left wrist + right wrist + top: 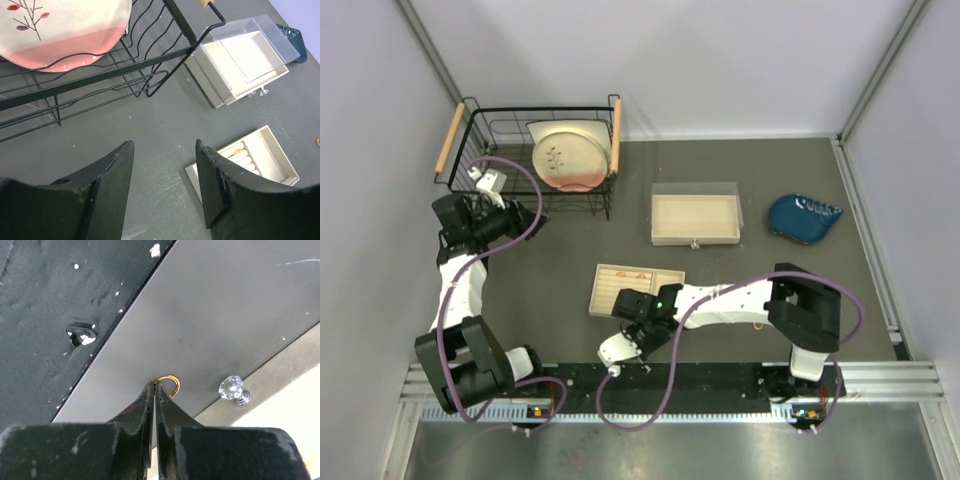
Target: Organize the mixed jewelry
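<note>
My right gripper is shut on a small gold ring and holds it just over the grey table, by the black rail at the near edge. In the top view it sits just in front of the beige ridged tray. A crystal knob on the tray's front shows beside the ring. More gold rings lie in the tray's ridged part, one seen from the left wrist. My left gripper is open and empty, up by the wire basket. No silver hoop shows.
A black wire basket with a cream and pink plate stands at the back left. A beige drawer box under a clear cover sits mid-table. A blue dish lies at the right. The black base rail runs along the near edge.
</note>
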`<state>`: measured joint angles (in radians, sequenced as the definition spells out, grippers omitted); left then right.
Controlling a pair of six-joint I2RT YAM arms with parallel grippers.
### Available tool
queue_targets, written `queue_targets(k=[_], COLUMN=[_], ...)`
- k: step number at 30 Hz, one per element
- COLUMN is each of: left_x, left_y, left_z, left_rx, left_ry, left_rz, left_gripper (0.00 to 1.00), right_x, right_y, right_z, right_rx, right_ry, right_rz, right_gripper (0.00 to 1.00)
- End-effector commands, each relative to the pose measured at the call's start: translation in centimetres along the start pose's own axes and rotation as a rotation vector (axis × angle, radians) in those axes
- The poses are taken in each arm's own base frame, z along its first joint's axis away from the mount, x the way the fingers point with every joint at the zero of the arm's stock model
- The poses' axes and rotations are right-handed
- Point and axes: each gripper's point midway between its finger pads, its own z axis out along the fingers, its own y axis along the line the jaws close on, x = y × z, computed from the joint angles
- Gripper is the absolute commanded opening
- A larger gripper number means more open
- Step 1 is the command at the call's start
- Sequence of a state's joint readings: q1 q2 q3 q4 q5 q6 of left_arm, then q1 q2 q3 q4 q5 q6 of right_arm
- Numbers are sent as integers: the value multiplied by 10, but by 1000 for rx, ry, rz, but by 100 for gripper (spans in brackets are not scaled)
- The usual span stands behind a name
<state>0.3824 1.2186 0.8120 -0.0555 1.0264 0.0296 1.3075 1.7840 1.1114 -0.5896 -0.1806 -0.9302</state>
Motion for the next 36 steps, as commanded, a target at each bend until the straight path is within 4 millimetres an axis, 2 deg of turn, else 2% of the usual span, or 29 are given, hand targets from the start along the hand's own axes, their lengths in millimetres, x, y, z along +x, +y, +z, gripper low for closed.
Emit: queue_targets(k=[1,2,3,4,9,13,19,20,21,24,29,36], left_x=[-17,-14,-12,-8,5,14,22,21,26,31,37,42], left_y=[-27,-34,-41,-51,-95,-133,-184,-189,-207,-229,-247,-265], left_z=[-1,-1,-1,2,10,13,0,-3,-6,-14,-21,-24], left_rx=[130,162,190,231,379,533,761,779,851,936,1014,1082], left_ry=[-27,-19,-16,-8,25,28,2,-8,-9,-30,-71,-82], left_rz=[124,131,153,208,317,370,412,429,451,509,592,635], left_gripper=[57,57,57,57,57,56,54,53,53,52,53,58], right_x=[-28,-40,-44,-55,-77,-83,-81,-85,-86,-87,-91,-93], right_y=[-6,-16,-14,-24,-31,-42,-56,-55,-58,-63,-68,-76], right_z=[-16,-29,-42,-56,-106,-155,-211,-218,-225,-242,-263,-270], right_rx=[-29,-13,-41,-27,-40,-12,6,-16,-15,-37,-112,-128], right_ry=[-97,-139,-179,-222,-359,-485,-656,-691,-714,-782,-882,-909], right_rz=[58,72,124,135,227,304,406,419,423,454,497,511], right_gripper=[0,0,0,0,0,0,0,0,0,0,0,0])
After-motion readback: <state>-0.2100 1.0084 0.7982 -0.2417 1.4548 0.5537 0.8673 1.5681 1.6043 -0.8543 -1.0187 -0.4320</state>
